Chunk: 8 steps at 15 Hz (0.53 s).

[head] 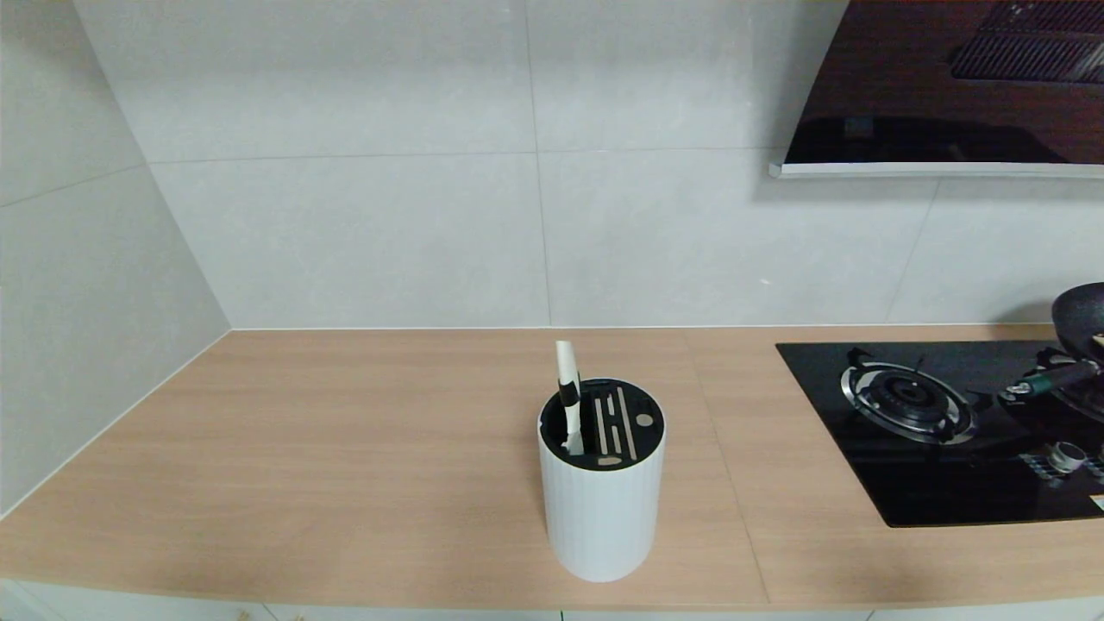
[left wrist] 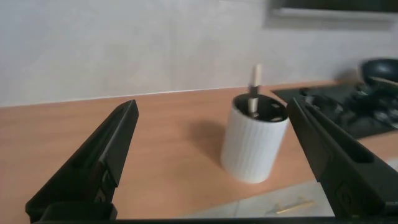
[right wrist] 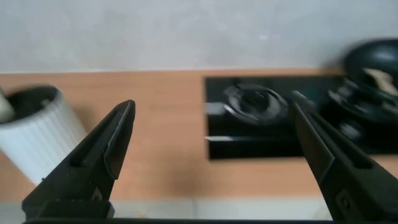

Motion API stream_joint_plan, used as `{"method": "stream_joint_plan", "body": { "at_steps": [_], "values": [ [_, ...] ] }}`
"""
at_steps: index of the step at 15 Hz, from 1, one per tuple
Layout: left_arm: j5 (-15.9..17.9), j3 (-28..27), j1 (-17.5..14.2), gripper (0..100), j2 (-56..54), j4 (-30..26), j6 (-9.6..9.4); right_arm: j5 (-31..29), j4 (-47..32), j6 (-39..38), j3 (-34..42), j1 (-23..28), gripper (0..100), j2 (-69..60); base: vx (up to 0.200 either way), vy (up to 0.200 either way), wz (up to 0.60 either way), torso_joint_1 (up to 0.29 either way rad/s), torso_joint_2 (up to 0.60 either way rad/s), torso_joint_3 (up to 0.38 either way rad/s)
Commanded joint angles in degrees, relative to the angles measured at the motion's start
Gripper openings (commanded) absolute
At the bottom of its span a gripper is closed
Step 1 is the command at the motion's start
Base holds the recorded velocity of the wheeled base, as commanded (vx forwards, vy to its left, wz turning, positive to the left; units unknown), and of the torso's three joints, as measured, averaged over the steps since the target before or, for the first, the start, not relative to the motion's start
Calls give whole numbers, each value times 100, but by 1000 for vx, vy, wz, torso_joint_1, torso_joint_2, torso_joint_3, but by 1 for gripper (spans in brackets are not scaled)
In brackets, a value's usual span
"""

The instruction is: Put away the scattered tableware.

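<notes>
A white ribbed cylindrical holder (head: 603,492) with a black slotted top stands near the front edge of the wooden counter (head: 345,431). A white utensil handle with a black band (head: 567,384) sticks up from one of its slots. In the left wrist view the holder (left wrist: 254,146) stands ahead, between the fingers of my open left gripper (left wrist: 214,115), well apart from them. My right gripper (right wrist: 214,115) is open too, with nothing between its fingers; the holder (right wrist: 37,134) lies off to one side of it.
A black gas hob (head: 949,423) with burners and knobs fills the counter's right side, and a dark pan (head: 1078,332) sits on its far burner. A range hood (head: 940,86) hangs above it. Tiled walls close the back and left.
</notes>
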<state>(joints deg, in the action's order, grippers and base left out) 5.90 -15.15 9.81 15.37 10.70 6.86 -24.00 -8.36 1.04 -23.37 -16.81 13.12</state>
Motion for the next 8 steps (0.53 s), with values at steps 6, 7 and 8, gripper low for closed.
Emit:
{"method": "stream_joint_plan", "body": {
  "at_steps": [6, 7, 8],
  "values": [
    [104, 759, -981, 100, -1537, 28, 61, 89, -16, -411, 8, 1347, 100, -811, 0, 0, 0, 0, 0, 0],
    [-28, 997, -990, 100, -1537, 107, 78, 511, -69, -341, 201, 1690, 100, -1180, 0, 0, 0, 0, 0, 0],
    [-168, 1260, -990, 100, -1537, 310, 34, 634, -34, -227, 623, 1716, 100, -1259, 0, 0, 0, 0, 0, 0]
  ]
}}
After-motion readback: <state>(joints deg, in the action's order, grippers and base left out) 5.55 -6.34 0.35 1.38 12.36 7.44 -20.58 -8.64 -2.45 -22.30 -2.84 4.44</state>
